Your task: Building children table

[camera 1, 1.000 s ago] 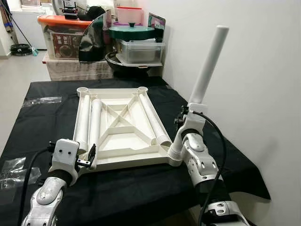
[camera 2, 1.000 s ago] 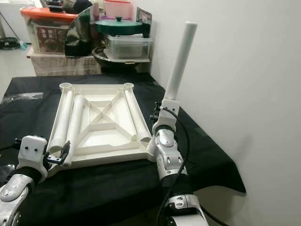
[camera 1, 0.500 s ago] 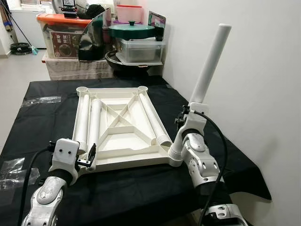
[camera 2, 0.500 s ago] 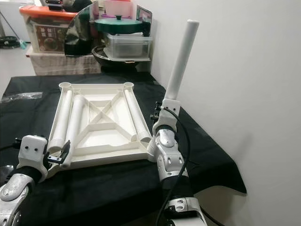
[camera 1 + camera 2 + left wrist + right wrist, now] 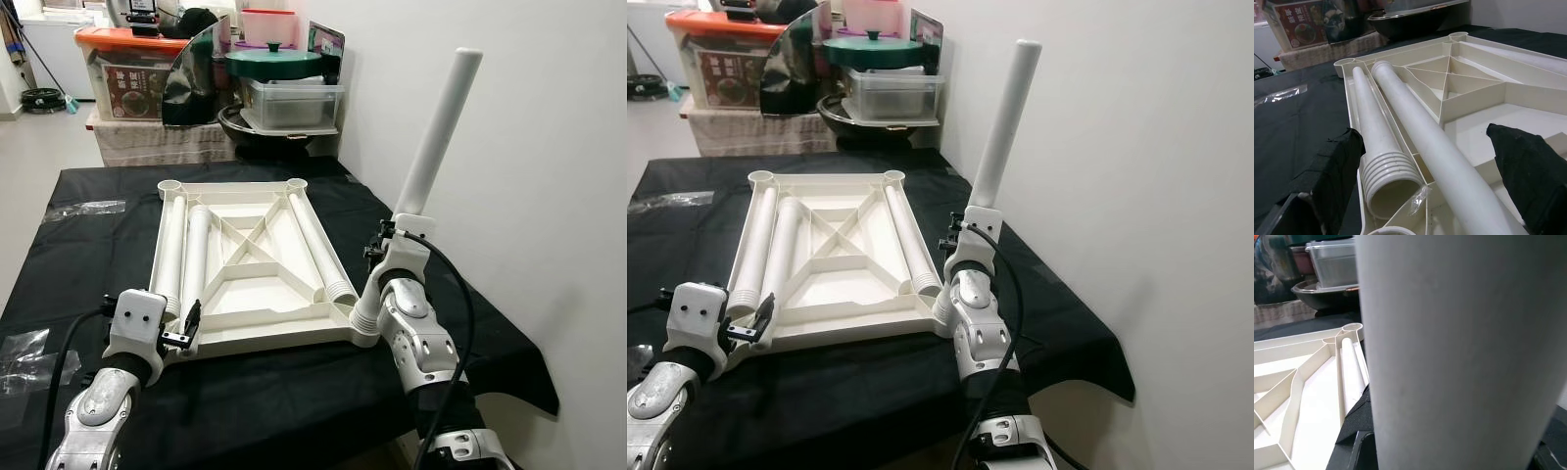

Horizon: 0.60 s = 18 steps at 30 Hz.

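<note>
The right pincer [image 5: 400,227] grips the white plastic tube leg [image 5: 438,133] upright, tilted, over the near-right corner socket of the inverted white tabletop [image 5: 257,262]; the left pincer [image 5: 1425,161] stands open.

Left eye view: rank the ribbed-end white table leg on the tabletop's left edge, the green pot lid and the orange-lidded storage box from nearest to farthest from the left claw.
1. Ribbed-end white table leg, lying in the upturned white tabletop right ahead of the left claw.
2. Green pot lid, far back, to the right.
3. Orange-lidded storage box, far back left; too close to call against the lid.
</note>
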### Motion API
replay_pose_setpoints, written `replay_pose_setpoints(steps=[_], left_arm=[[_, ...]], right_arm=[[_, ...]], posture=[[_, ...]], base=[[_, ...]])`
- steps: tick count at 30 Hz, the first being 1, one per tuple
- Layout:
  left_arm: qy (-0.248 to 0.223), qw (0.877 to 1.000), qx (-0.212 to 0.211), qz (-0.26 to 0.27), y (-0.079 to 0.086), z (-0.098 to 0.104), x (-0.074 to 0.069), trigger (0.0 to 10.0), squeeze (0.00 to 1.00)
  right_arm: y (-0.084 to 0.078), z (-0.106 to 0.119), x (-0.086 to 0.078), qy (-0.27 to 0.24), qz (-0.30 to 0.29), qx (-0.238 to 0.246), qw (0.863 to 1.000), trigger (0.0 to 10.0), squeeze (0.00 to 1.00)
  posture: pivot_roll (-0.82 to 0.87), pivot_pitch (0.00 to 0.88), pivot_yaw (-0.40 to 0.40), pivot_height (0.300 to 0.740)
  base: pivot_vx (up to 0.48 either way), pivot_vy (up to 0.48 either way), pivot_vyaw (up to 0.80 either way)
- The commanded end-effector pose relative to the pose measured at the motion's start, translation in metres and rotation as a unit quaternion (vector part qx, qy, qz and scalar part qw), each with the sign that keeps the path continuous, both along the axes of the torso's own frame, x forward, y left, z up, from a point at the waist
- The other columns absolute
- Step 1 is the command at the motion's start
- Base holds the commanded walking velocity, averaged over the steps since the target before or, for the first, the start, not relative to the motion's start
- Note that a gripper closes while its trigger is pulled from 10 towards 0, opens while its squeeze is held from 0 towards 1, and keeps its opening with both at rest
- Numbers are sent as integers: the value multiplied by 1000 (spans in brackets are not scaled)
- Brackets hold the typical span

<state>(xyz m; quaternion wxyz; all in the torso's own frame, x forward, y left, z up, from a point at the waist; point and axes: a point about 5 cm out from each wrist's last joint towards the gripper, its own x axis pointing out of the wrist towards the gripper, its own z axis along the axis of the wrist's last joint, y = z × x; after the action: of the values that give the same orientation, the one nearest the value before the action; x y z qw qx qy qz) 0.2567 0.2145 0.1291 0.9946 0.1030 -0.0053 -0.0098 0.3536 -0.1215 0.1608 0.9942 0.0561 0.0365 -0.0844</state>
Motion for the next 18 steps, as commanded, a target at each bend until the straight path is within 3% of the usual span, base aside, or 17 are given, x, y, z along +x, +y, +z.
replay_pose_setpoints(steps=[1,18], left_arm=[[0,1000,8,-7,-2,0,2,10000,0],[-1,1000,7,-9,-3,0,3,10000,0]], right_arm=[[-9,-32,-8,78,-21,-6,997,10000,0],[-9,-22,-8,51,-25,-8,998,10000,0]], posture=[[79,0,-85,740],[77,0,-84,740]], base=[[0,0,0],[0,0,0]])
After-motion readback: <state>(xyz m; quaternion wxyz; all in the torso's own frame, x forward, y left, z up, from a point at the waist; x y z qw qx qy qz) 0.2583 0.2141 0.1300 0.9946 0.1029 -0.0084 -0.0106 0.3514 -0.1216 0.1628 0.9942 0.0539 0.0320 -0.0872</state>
